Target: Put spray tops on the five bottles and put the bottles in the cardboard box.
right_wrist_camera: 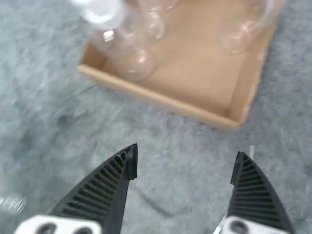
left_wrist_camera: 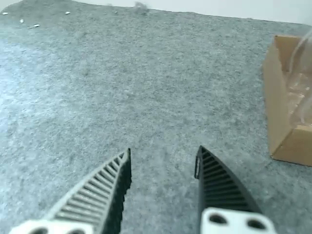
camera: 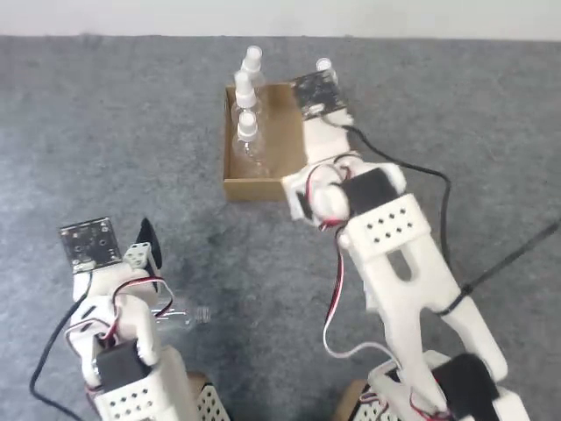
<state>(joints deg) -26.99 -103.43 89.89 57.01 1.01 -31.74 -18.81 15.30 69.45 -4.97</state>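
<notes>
Four bottles [camera: 248, 130] stand in the box [camera: 259, 188] at 12 o'clock. The last bottle [camera: 188, 316] lies on the counter [camera: 105, 132] at 7 o'clock. The left claw [left_wrist_camera: 164, 151] and right claw [right_wrist_camera: 186, 151] are both apart, empty. Next, the left one likely grabs it.

High cam: fixed, off the arms, above the worktop [camera: 105, 132], looks steeply down. Both arms' bases sit at its near edge, cardboard box [camera: 254, 189] twd the far side. L wrist cam: behind left fingers [left_wrist_camera: 105, 187], low over worktop, faces fwd across it, box farther off. R wrist cam: behind right fingers [right_wrist_camera: 109, 183], tilted down, close to box, sees into it. All 3 views share box + grey worktop beside it.
</notes>
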